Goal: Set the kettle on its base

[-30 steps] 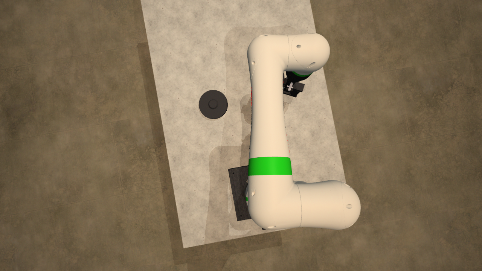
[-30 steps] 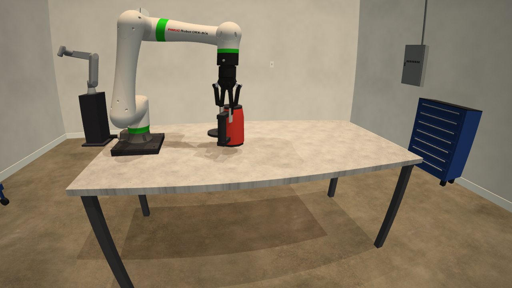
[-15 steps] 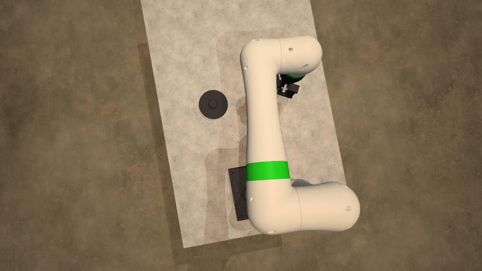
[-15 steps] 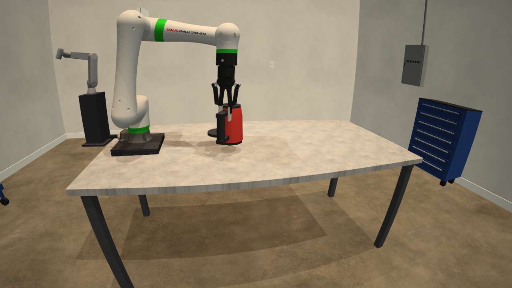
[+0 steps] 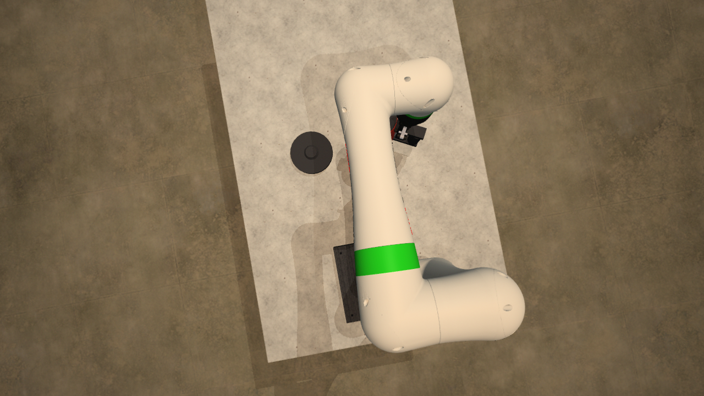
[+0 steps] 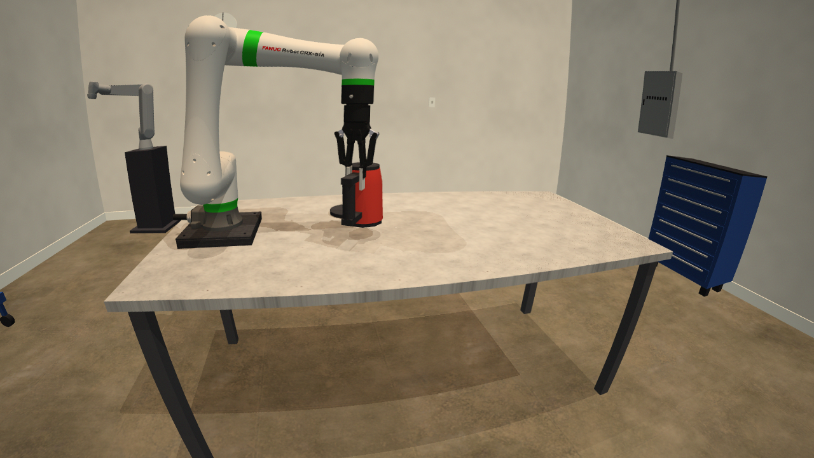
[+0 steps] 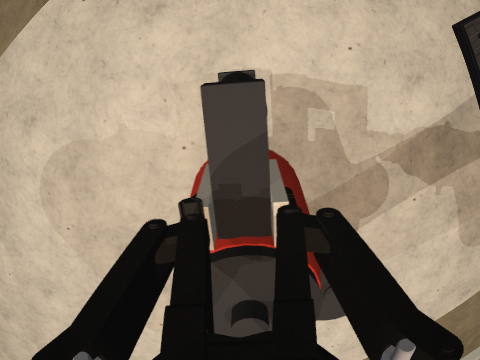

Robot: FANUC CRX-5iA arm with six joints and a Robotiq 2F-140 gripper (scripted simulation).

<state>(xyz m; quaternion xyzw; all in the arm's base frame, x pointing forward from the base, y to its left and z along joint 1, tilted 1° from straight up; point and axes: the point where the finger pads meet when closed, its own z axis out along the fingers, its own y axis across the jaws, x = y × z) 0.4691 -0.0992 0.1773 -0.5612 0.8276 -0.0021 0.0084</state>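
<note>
The gripper [image 6: 355, 170] is clamped narrowly on the handle [image 6: 351, 196] of the red kettle [image 6: 369, 193], which stands upright mid-table [image 6: 512, 228]. The round base [image 5: 310, 152] lies apart near the far edge; the arm's forearm [image 5: 376, 162] overhangs the kettle.
</note>
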